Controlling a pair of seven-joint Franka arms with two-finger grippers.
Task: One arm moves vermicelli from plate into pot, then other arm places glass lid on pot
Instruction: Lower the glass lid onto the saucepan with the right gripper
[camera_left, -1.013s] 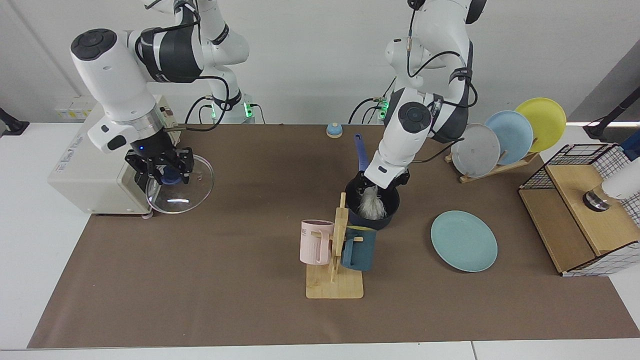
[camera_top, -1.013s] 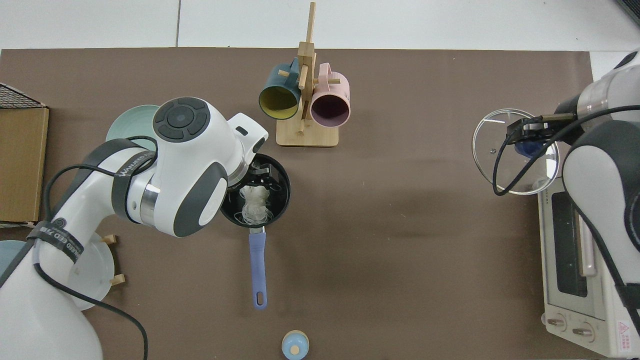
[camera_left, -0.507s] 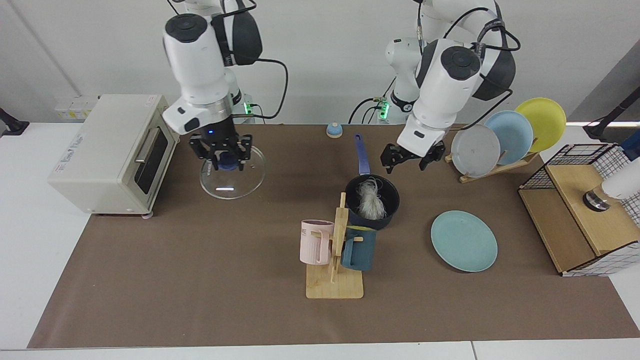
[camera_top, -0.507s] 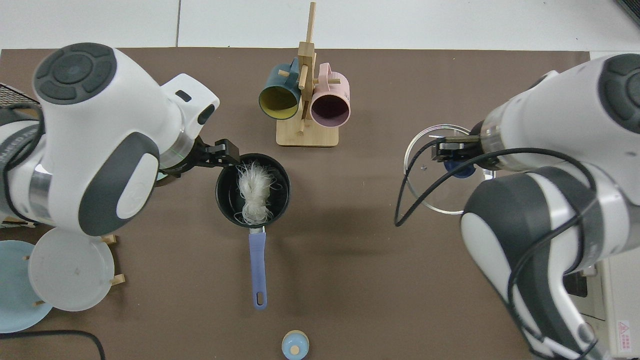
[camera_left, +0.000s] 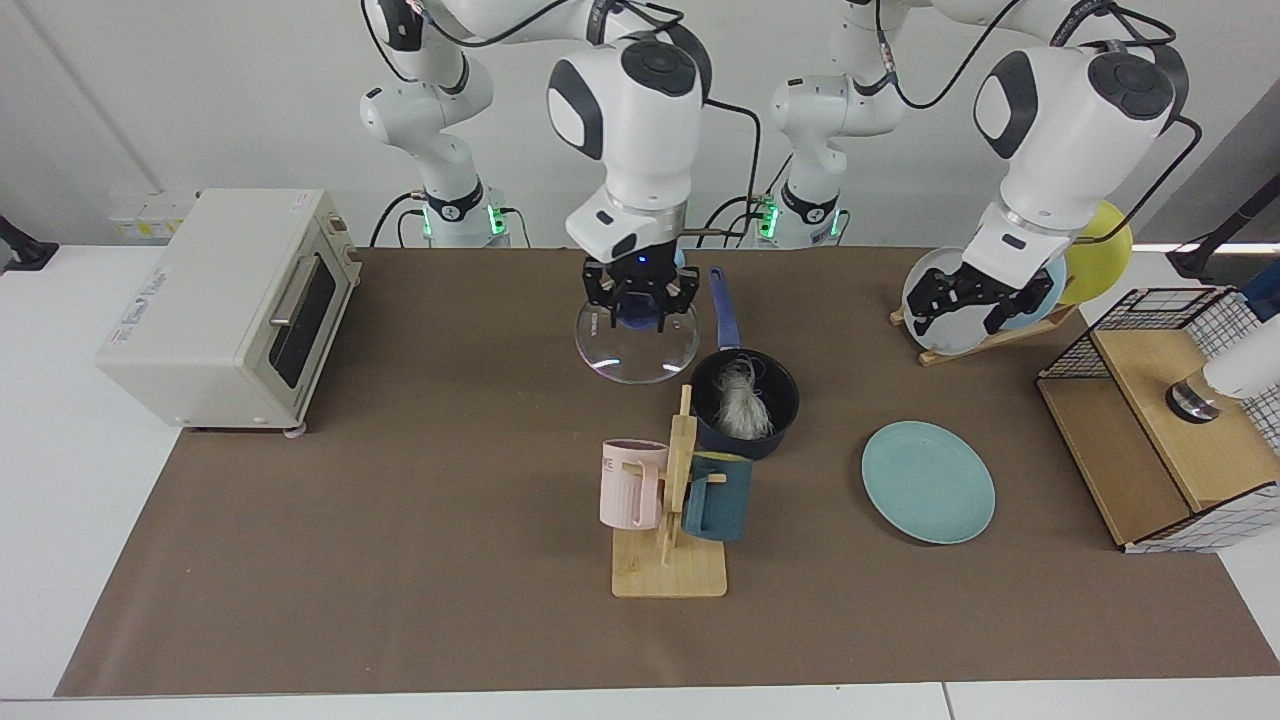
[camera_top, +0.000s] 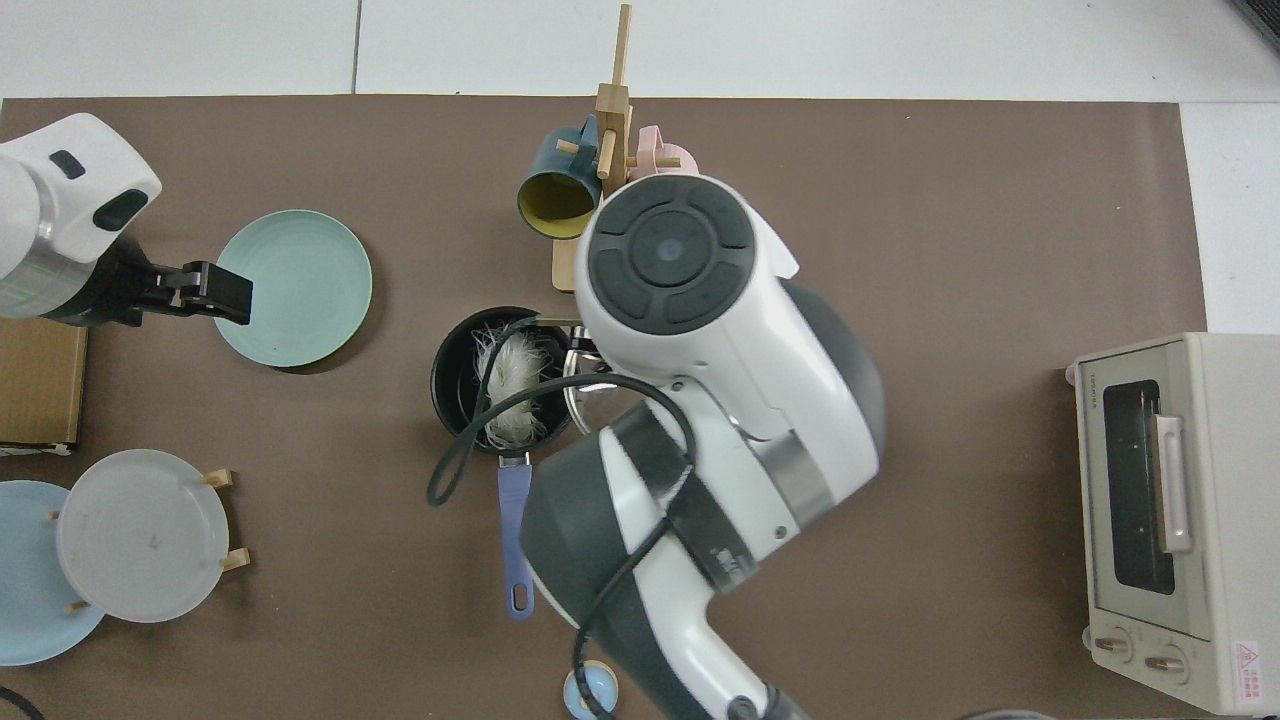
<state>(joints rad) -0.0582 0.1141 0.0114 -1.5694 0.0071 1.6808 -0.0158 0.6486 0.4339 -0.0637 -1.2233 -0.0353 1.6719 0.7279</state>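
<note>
Beside the pot (camera_left: 745, 403), up in the air, your right claw (camera_left: 641, 303) gripped the glass lid (camera_left: 637, 345) by its blue knob. Your vermicelli (camera_left: 741, 402) lay inside the pot, and the plate (camera_left: 928, 482) was bare. Your left claw (camera_left: 968, 300) waited far off, fingers spread apart.

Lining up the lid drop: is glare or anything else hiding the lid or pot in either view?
Facing view: glass lid shows a small glare streak, otherwise clear, held in the right gripper beside the pot. Top view: that arm hides nearly all the lid; pot stays mostly visible.
</note>
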